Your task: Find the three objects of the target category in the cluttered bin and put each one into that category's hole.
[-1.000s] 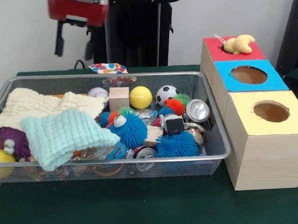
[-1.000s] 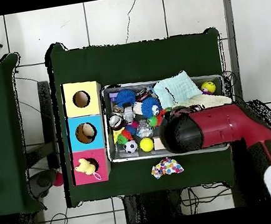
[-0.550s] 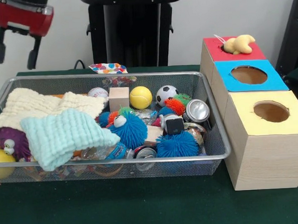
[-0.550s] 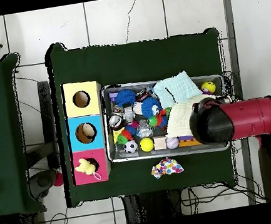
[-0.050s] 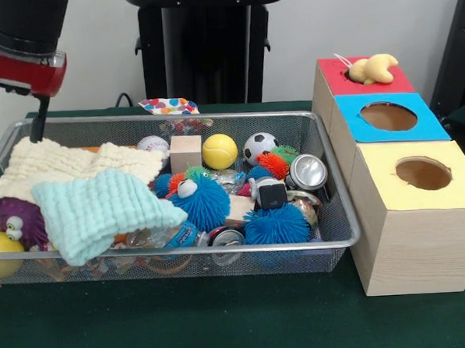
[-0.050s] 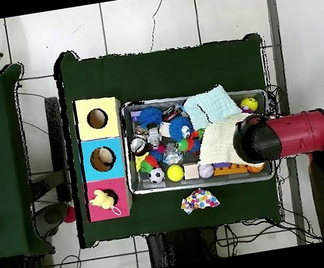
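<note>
I have the gripper [image 5: 13,115] up over the left end of the bin [image 5: 340,215] in the front view, jaws released, nothing between them, tips hanging just above the cream cloth [image 5: 52,164]. Target category isn't given to me, so I can't say which three things I'm after; most loose things sit in the bin: yellow ball [image 5: 220,151], soccer ball [image 5: 259,147], wooden block [image 5: 185,153], blue fuzzy toy [image 5: 199,203], a second blue fuzzy ball [image 5: 276,225], a can [image 5: 308,172], purple toy [image 5: 15,220] half under the mint cloth [image 5: 98,212].

Boxes stand on the counter [image 5: 225,322] right of the bin: red box [image 5: 368,77] with a yellow plush [image 5: 374,68] sitting on its hole, blue box [image 5: 389,117], yellow box [image 5: 422,176].

Risks as I judge them: going straight down here I'd pinch cloth, not a target, and lifting it could drag the mint cloth or tip small things over the rim. The jaws are close to the bin's left wall, so a descent may snag the mesh. The cloths hide what's under them, I could miss a target. That plush may block the red hole
</note>
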`<state>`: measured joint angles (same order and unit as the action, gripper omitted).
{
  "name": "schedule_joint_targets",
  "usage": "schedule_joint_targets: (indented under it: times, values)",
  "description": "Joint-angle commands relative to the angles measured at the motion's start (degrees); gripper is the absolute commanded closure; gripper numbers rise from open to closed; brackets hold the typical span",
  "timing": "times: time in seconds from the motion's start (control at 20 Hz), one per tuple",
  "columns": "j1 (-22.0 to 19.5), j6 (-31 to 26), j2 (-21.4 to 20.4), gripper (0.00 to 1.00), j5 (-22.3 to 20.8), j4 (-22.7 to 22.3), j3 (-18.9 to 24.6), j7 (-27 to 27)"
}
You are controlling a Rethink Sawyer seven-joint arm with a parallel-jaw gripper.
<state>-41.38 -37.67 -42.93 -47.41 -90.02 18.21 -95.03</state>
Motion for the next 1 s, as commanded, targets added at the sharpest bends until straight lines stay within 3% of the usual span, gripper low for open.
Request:
schedule_joint_targets:
  times: [0.05, 0.25, 0.35, 0.5, 0.65, 1.0]
  values:
    - [-1.1, -3.2, 5.2, 0.00, 3.0, 0.0, 2.8, 5.1]
    - [-2.4, -4.4, 6.0, 0.00, 9.6, -1.6, 3.6, 1.0]
    - [-1.8, -5.9, 5.8, 0.00, 10.8, -1.2, 2.7, 0.7]
    - [-0.2, -8.9, 5.6, 0.00, 10.2, -0.1, 1.0, 3.2]
    - [1.7, -9.1, 6.3, 0.00, 6.5, 1.7, -0.7, 5.4]
    - [3.5, -8.6, 9.0, 0.00, 2.7, 4.7, -3.4, 5.9]
